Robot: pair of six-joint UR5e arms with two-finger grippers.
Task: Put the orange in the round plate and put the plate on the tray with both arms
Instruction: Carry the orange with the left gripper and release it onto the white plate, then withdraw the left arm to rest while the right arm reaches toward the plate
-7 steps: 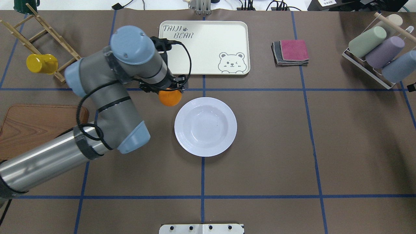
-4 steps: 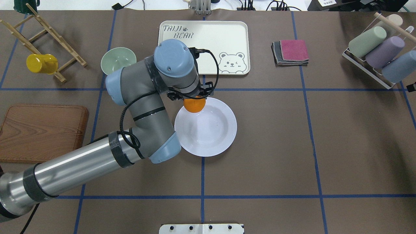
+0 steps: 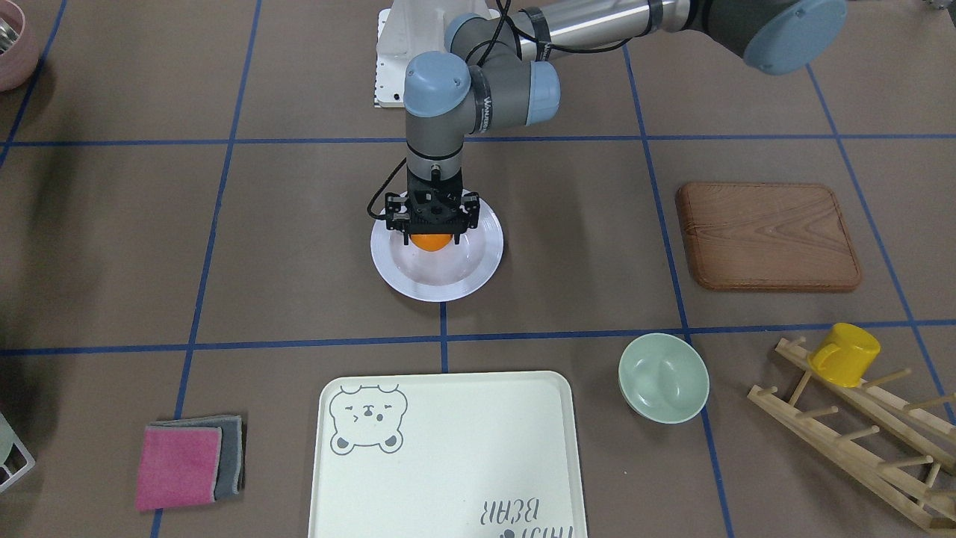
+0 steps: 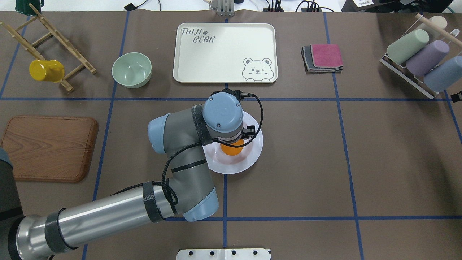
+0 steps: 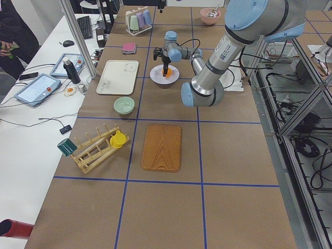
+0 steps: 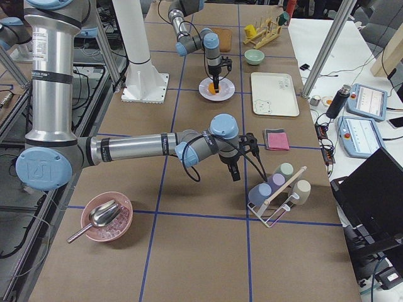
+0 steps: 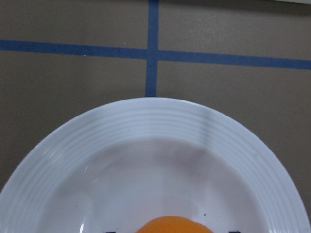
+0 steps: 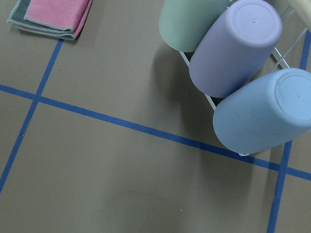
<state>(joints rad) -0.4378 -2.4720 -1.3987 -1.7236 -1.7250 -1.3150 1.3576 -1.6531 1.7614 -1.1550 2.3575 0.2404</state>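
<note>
The orange (image 3: 432,241) sits between the fingers of my left gripper (image 3: 432,233), which is opening around it low over the hollow of the round plate (image 3: 478,261). From overhead the wrist covers most of the gripper; the orange (image 4: 232,149) shows under it inside the plate (image 4: 252,155). In the left wrist view the orange (image 7: 170,225) peeks in at the bottom edge over the plate (image 7: 146,126). The tray (image 4: 223,52) lies bare beyond the plate. My right gripper (image 6: 236,171) hangs over the table near the cup rack; it is wide open.
A pale green bowl (image 4: 131,69) stands left of the tray, folded cloths (image 4: 323,57) to its right. A wooden board (image 4: 48,148) and a peg rack with a yellow cup (image 4: 45,70) are at the left; a cup rack (image 4: 420,59) is at the far right.
My left arm has carried the orange rightward and toward the robot, from beside the plate's far-left rim to over its middle, and lowered it. The green bowl is now uncovered.
</note>
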